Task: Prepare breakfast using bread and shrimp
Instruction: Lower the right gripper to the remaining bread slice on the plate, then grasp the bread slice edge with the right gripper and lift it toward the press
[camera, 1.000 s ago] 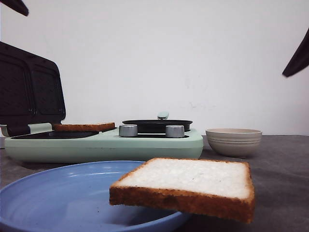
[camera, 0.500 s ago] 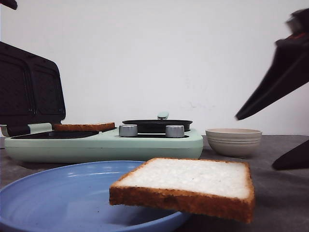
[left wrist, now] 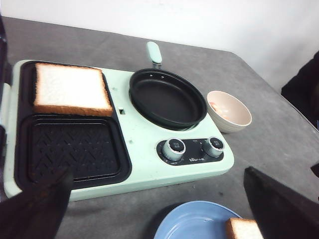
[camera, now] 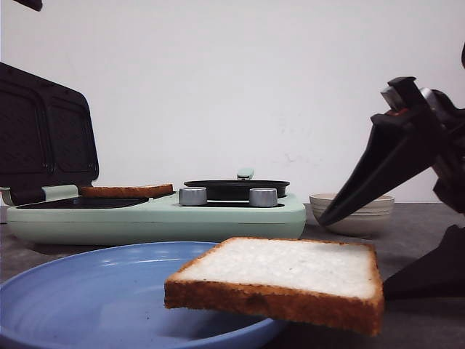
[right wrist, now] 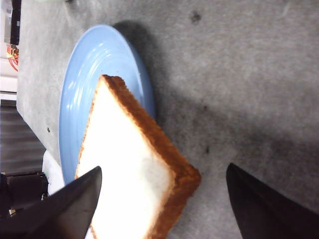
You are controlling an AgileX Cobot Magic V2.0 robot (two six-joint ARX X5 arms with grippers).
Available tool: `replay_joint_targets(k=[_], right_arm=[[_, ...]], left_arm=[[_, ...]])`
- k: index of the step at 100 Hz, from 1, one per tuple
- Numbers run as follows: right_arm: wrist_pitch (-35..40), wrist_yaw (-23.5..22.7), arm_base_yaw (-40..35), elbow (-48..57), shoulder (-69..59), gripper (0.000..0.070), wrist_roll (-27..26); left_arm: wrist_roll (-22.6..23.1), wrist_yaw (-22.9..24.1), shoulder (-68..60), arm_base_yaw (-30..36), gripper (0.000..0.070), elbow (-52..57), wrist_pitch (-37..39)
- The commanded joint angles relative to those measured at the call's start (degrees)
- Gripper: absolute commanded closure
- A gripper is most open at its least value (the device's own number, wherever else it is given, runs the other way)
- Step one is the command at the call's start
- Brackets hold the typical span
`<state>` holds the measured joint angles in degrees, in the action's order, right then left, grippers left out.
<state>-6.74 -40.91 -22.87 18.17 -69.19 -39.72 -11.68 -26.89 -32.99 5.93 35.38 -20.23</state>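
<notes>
— Two grippers, both with fingers spread and nothing between them. How does your right gripper (right wrist: 162, 209) stand?

— Wide apart, held above the table. From its wrist camera I see one dark finger (right wrist: 65, 206) over the near bread slice (right wrist: 132, 169) and the other out over bare grey table (right wrist: 239, 89). In the front view the right gripper (camera: 392, 240) comes in from the right edge, beside the slice and not touching it.

— Where does that slice lie?

— It rests on the blue plate (camera: 94, 291), one corner hanging over the rim toward the table.

— And your left gripper (left wrist: 159, 209)?

— Also spread, empty, hovering above the mint-green breakfast maker (left wrist: 149, 124). Its fingers (left wrist: 35, 209) frame the appliance from above.

— What sits on the appliance?

— The second bread slice (left wrist: 72, 89) lies flat in the far grill compartment; the near ribbed grill plate (left wrist: 72, 149) is bare. Beside them is the round black pan (left wrist: 167, 97), with two knobs (left wrist: 175, 147) in front of it. The hinged lid (camera: 43, 138) stands upright on the left in the front view.

— The shrimp?

— A small pinkish shrimp (left wrist: 215, 105) lies inside the beige bowl (left wrist: 234, 119), which stands on the table just beside the appliance, on the pan side.
</notes>
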Motion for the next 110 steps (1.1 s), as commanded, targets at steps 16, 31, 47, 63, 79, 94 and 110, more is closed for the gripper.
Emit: replay_joint_targets(k=[16, 31, 47, 63, 79, 94, 110], right_arm=[[-1.97, -0.72, -0.42, 0.26, -1.6, 0.0208, -0.83], [-3.85, -0.96, -1.16, 0.26, -1.6, 0.023, -1.57], [-4.17, -0.92, -2.08, 0.26, -2.03, 0.0234, -1.68], [-4.48, -0.2, -2.67, 0.26, -2.91, 0.0508, -1.53], [-4.81, 0.39, -3.28, 0.26, -3.08, 0.07, -1.57], [-6.21, -0.09, -3.3, 0.26, -3.02, 0.07, -1.57], [-12.2, -2.21, -3.3, 0.28, -2.99, 0.07, -4.42]], left_arm=[[1.16, 0.31, -0.2, 0.87, 0.0, 0.22, 0.52], [1.57, 0.5, -0.2, 1.22, 0.0, 0.22, 0.52], [1.55, 0.55, -0.2, 1.22, 0.0, 0.22, 0.55], [1.53, 0.52, -0.2, 1.27, 0.0, 0.22, 0.52], [1.33, 0.55, -0.2, 1.27, 0.0, 0.22, 0.52], [1.05, 0.59, -0.15, 1.27, 0.0, 0.22, 0.55], [1.03, 1.7, -0.13, 1.27, 0.0, 0.22, 0.55]])
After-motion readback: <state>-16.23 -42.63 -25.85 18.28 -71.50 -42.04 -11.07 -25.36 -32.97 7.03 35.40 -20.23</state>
